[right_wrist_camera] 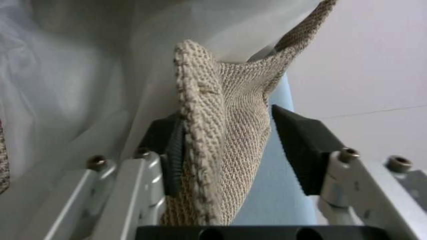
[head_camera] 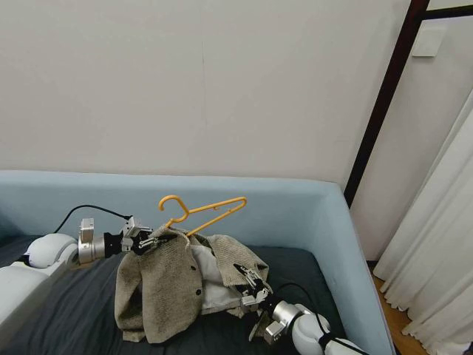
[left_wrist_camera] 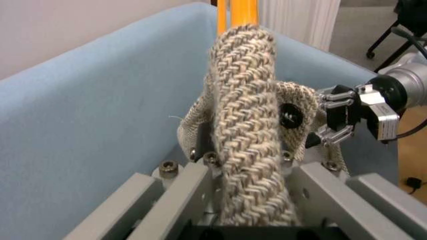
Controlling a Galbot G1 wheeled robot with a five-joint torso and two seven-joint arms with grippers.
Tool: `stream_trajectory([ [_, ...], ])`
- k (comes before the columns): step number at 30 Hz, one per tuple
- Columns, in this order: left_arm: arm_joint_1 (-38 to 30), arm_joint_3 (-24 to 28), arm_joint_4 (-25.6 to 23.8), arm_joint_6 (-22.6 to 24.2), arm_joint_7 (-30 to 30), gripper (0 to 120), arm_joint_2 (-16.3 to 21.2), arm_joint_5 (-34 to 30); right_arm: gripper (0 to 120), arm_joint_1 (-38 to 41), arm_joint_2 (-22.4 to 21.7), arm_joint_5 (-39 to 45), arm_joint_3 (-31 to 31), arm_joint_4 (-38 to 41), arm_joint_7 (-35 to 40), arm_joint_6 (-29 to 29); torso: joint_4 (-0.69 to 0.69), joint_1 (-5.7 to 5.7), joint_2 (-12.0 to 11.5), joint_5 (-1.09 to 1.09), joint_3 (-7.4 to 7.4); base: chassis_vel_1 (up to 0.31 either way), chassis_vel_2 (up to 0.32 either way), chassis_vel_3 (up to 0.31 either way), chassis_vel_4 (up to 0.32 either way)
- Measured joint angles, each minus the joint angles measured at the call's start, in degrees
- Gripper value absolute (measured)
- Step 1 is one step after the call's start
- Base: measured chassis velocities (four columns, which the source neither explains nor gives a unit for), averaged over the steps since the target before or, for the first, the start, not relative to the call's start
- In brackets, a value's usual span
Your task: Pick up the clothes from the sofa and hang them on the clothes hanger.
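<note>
A beige knitted jacket (head_camera: 159,285) with a white lining hangs over the dark seat of the sofa (head_camera: 295,211). An orange hanger (head_camera: 211,211) sticks up out of its collar. My left gripper (head_camera: 150,241) is shut on the rolled collar (left_wrist_camera: 243,100) at the hanger's neck, and the orange hanger (left_wrist_camera: 241,12) rises just beyond the fabric. My right gripper (head_camera: 251,285) is closing on the jacket's other front edge low at the right. In the right wrist view the knitted edge (right_wrist_camera: 220,150) sits between the black pads (right_wrist_camera: 300,150). The left wrist view shows the right gripper (left_wrist_camera: 333,117) farther off.
The sofa's light blue backrest runs behind the jacket and its side wall (head_camera: 355,251) closes the right end. A white curtain (head_camera: 443,251) and a dark door frame (head_camera: 377,111) stand to the right. The wall behind is bare.
</note>
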Motion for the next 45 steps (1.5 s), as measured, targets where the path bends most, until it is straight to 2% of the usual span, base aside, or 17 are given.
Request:
stream_trajectory([
  [2, 0.0, 0.0, 0.0, -0.1, 0.0, 4, 0.0, 0.0, 46, 0.1, 0.0, 0.2, 0.2, 0.0, -0.4, 0.2, 0.00, 0.00, 0.0, 0.00, 0.00, 0.000, 0.000, 0.000, 0.000],
  [6, -0.1, 0.0, 0.2, -0.2, 0.0, 4, -0.2, 0.0, 26, 0.2, 0.0, 1.6, 1.4, 0.0, -2.3, 2.5, 0.00, 0.00, 0.0, 0.00, 0.00, 0.000, 0.000, 0.000, 0.000],
  [8, -0.2, 0.0, 0.3, -0.2, 0.0, 4, -0.3, 0.0, 23, 0.3, 0.0, 1.9, 2.0, 0.0, -3.1, 3.5, 0.00, 0.00, 0.0, 0.00, 0.00, 0.000, 0.000, 0.000, 0.000],
  [11, -0.2, 0.0, 0.5, -0.3, 0.0, 4, -0.7, 0.0, 8, 0.3, -0.2, 7.4, 3.2, 0.9, -6.3, 6.0, 0.00, 0.00, 0.0, 0.00, 0.00, 0.000, 0.000, 0.000, 0.000],
  [14, -0.1, 0.0, 0.5, -0.4, 0.0, 4, -0.8, 0.0, 0, 0.3, -0.6, 13.6, 3.1, 1.7, -8.0, 6.2, 0.00, 0.00, 0.0, 0.00, 0.00, 0.000, 0.000, 0.000, 0.000],
  [15, 0.0, 0.0, 0.5, -0.7, 0.0, 4, -0.9, -0.1, 0, 0.3, -0.8, 18.2, 2.8, 2.3, -9.1, 5.9, 0.00, 0.00, 0.0, 0.00, 0.00, 0.000, 0.000, 0.000, 0.000],
  [17, 0.2, 0.0, 0.5, -1.4, 0.0, 4, -0.9, -1.3, 0, 0.4, -1.6, 33.2, 1.5, 4.4, -10.4, 3.2, -0.01, 0.00, 0.0, 0.01, 0.00, 0.000, 0.000, 0.000, 0.000],
  [18, 0.2, 0.0, 0.5, -1.4, 0.0, 4, -0.9, -1.3, 0, 0.4, -1.6, 33.2, 1.5, 4.4, -10.4, 3.2, -0.01, 0.00, 0.0, 0.01, 0.00, 0.000, 0.000, 0.000, 0.000],
  [19, 0.4, 0.0, 0.5, -1.7, 0.1, 4, -0.9, -1.8, 0, 0.5, -1.9, 38.2, 1.1, 5.5, -10.2, 1.7, 0.00, 0.00, 0.0, 0.01, 0.00, 0.000, 0.000, 0.000, 0.000],
  [23, 1.0, -0.1, 0.5, -3.0, 1.6, 4, -0.7, -4.0, 0, 1.7, -2.7, 62.7, 0.8, 10.7, -5.8, -6.3, 0.00, 0.00, 0.0, 0.00, 0.00, 0.000, 0.000, 0.000, 0.000],
  [25, 1.0, -0.1, 0.5, -3.2, 2.0, 4, -0.7, -4.1, 0, 2.0, -2.8, 65.8, 1.0, 11.5, -5.1, -7.5, 0.00, 0.00, 0.0, 0.00, 0.00, 0.000, 0.000, 0.000, 0.000],
  [28, 1.1, -0.1, 0.7, -4.0, 3.2, 4, -1.0, -4.5, 0, 3.2, -3.2, 79.2, 2.6, 15.4, -1.6, -13.2, 0.00, 0.00, 0.0, 0.00, 0.00, 0.000, 0.000, 0.000, 0.000],
  [29, 1.1, -0.1, 0.7, -4.0, 3.2, 4, -1.0, -4.5, 0, 3.2, -3.2, 79.2, 2.6, 15.4, -1.6, -13.2, 0.00, 0.00, 0.0, 0.00, 0.00, 0.000, 0.000, 0.000, 0.000],
  [34, 0.8, -0.1, 1.1, -4.2, 5.7, 4, -1.1, -2.7, 0, 4.3, -3.1, 91.9, 6.3, 20.1, 2.8, -18.7, 0.00, 0.00, 0.0, 0.00, 0.00, 0.000, 0.000, 0.000, 0.000],
  [38, 0.6, -0.2, 1.5, -4.2, 7.0, 4, -1.2, 0.1, 0, 5.0, -3.1, 94.1, 8.5, 21.8, 3.5, -19.3, 0.00, 0.00, 0.0, 0.00, 0.00, 0.000, 0.000, 0.000, 0.000],
  [45, 0.6, -0.3, 2.0, -4.1, 8.1, 4, -2.0, 4.7, 0, 6.1, -3.5, 93.9, 11.3, 24.6, -0.4, -16.4, 0.00, 0.00, 0.0, 0.00, 0.00, 0.000, 0.000, 0.000, 0.000],
])
